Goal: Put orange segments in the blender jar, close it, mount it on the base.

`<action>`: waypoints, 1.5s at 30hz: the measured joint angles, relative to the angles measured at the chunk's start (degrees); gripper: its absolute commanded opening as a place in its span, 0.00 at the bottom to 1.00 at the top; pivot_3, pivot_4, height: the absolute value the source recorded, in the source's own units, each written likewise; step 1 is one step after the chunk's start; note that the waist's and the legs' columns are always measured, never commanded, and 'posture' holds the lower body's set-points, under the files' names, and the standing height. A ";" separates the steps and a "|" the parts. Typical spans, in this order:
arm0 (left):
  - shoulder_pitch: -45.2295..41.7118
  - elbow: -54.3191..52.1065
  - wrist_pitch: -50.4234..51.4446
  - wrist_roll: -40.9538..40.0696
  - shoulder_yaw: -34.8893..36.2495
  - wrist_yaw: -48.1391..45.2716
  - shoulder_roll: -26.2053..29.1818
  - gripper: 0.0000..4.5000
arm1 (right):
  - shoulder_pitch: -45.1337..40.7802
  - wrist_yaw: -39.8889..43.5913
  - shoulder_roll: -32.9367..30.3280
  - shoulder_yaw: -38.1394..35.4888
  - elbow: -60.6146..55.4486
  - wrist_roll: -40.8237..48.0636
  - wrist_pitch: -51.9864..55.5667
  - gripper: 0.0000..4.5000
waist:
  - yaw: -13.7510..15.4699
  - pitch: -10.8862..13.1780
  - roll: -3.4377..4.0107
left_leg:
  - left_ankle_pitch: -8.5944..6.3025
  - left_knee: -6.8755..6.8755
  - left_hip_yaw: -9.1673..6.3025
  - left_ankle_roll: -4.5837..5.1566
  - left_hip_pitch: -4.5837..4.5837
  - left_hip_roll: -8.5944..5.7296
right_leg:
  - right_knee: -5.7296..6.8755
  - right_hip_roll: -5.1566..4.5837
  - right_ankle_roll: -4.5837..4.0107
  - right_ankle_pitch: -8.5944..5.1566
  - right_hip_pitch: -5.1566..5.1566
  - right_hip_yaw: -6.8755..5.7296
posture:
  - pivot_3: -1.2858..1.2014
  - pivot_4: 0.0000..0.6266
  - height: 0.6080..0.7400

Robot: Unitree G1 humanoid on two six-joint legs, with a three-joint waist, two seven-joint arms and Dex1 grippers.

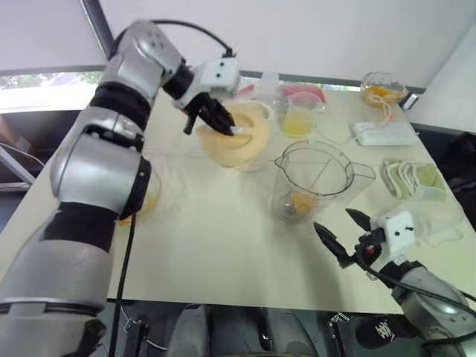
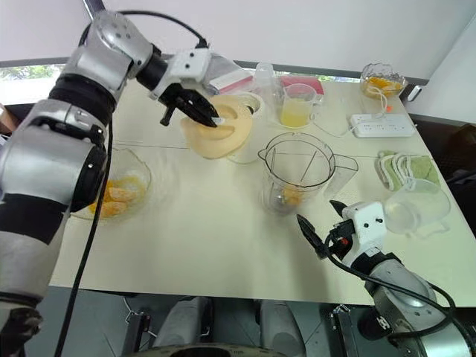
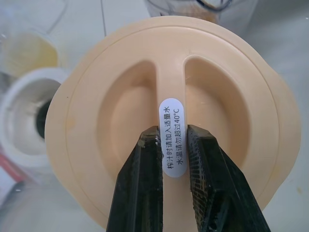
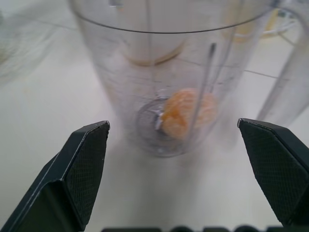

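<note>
- L gripper (image 3: pixel 173 130) clenched on the middle ridge of the lid (image 3: pixel 231 87), fingers either side of the white label. The ridge is the only grab point, so the lid hangs flat-face out, ready to go over a rim.
- Lid is up off the table (image 2: pixel 208 245) at the rear, well apart from the jar (image 4: pixel 111 72). Jar top is open, so closing is not yet done.
- Jar stands upright mid-table w/ an orange segment (image 4: pixel 186 113) at the bottom.
- R gripper (image 2: pixel 316 211) released, jaws wide, low near the front edge and aimed at the jar wall. Prob. set to steady the jar while the lid goes on.
- Bowl (image 2: pixel 149 175) w/ more segments sits by the L arm.
- Hard to see: the white base (image 3: pixel 21 104) is mostly behind the lid. Can't tell the segment count in the jar, as it shows as one lump thru the wall. Blade is blurry.
</note>
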 measured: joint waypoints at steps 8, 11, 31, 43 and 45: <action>-0.65 1.06 -1.59 1.55 0.03 0.89 -2.73 0.04 | -3.65 -2.65 4.19 1.12 8.97 -7.33 -5.90 1.00 | -0.39 0.01 0.02 | 0.00 0.00 -0.01 0.00 0.03 0.00 | 0.09 0.04 0.00 0.00 -0.05 0.02 | 0.52 0.24 1.00; -0.66 1.07 -2.42 1.90 0.04 1.11 -3.14 0.04 | -5.64 -3.57 5.30 1.08 11.72 -9.00 -7.80 1.00 | -0.34 0.01 0.03 | 0.00 0.00 0.00 0.00 0.02 0.00 | 0.09 0.03 0.00 0.00 -0.06 0.02 | 0.52 0.24 1.00; -1.85 1.53 -3.70 3.12 0.12 4.10 -4.29 0.04 | -18.21 -8.18 9.16 0.16 25.96 -13.79 -14.84 1.00 | -0.33 0.00 0.05 | -0.01 -0.01 0.00 0.01 0.01 -0.02 | 0.09 0.02 0.03 0.01 -0.06 0.02 | 0.52 0.24 1.00; -1.85 1.69 -3.68 3.74 0.62 4.65 -4.73 0.04 | -21.37 -8.01 9.90 0.98 29.03 -14.16 -15.15 0.41 | -0.21 0.01 0.06 | -0.01 -0.01 0.00 0.01 0.00 -0.03 | 0.10 0.01 0.03 0.01 -0.06 0.02 | 0.52 0.24 1.00; -1.86 1.70 -3.68 3.73 0.75 4.32 -4.79 0.04 | -21.61 -8.24 10.06 0.99 29.04 -14.25 -15.15 0.41 | -0.20 0.01 0.06 | -0.01 -0.01 0.00 0.01 -0.01 -0.03 | 0.09 0.01 0.03 0.01 -0.06 0.02 | 0.52 0.24 1.00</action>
